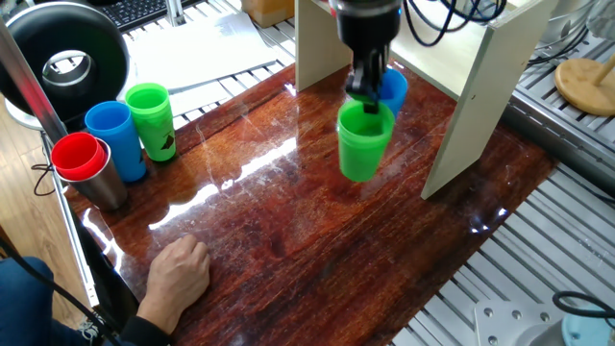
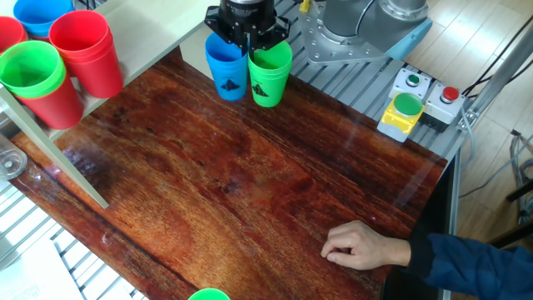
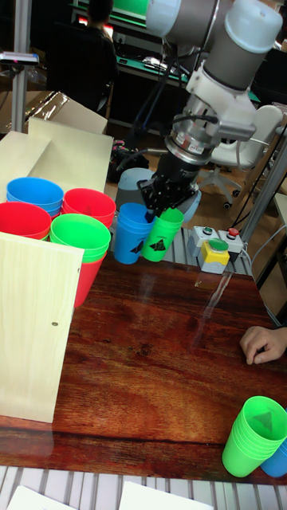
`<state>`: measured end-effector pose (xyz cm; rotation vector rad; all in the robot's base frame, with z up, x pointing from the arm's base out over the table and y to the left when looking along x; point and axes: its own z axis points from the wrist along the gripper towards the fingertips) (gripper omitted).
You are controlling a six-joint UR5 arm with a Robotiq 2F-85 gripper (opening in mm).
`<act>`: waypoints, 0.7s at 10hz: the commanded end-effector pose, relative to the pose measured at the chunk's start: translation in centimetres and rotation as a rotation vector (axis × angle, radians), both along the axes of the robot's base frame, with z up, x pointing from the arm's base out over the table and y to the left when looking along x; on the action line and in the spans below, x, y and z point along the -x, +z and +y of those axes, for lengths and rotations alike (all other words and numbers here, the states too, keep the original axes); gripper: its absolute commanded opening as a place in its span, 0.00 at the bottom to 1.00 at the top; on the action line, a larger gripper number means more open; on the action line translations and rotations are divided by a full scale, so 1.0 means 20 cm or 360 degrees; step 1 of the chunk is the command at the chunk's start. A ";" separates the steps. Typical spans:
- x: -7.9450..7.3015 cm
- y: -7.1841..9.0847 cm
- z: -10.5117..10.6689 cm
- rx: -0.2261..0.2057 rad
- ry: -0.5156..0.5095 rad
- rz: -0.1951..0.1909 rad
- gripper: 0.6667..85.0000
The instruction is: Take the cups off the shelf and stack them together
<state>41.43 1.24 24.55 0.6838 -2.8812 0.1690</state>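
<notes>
Nearest us in the tall fixed view, at the front corner of the bench [image 3: 151, 374], stands a green stack [image 3: 253, 437] with a blue cup just beside it, and a person's hand [image 3: 265, 343] rests loosely curled on the wood. In one fixed view that same corner group shows as a green cup [image 1: 152, 120], a blue cup [image 1: 115, 140] and a red cup [image 1: 76, 158] seated in a grey metal tumbler [image 1: 104, 185].

Farther back, the end effector [image 2: 247, 43] reaches down between a blue cup [image 2: 227, 68] and a green cup [image 2: 270, 75], which hang side by side, touching. Its fingers appear pinched on the adjoining rims, though we cannot see the pads clearly. Both cups look well clear of the wood.

Farthest, the shelf [image 3: 36, 319] carries more red, green and blue cups [image 3: 80, 235].

We judge these tumblers light, thin-walled, smooth and a little flexible, so a rim pinch could let them swing or slip; gripping one wall near the rim suits them. Each held cup bears a small dark triangular mark; we can read no writing.
</notes>
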 end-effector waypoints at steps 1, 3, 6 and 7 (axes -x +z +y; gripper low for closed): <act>-0.05 -0.04 0.05 -0.0066 0.0088 -0.0057 0.01; -0.05 -0.05 0.21 -0.0257 0.0043 -0.0058 0.01; 0.00 -0.04 0.28 -0.0339 -0.0024 -0.0006 0.01; 0.04 -0.04 0.28 -0.0326 -0.0044 0.0046 0.01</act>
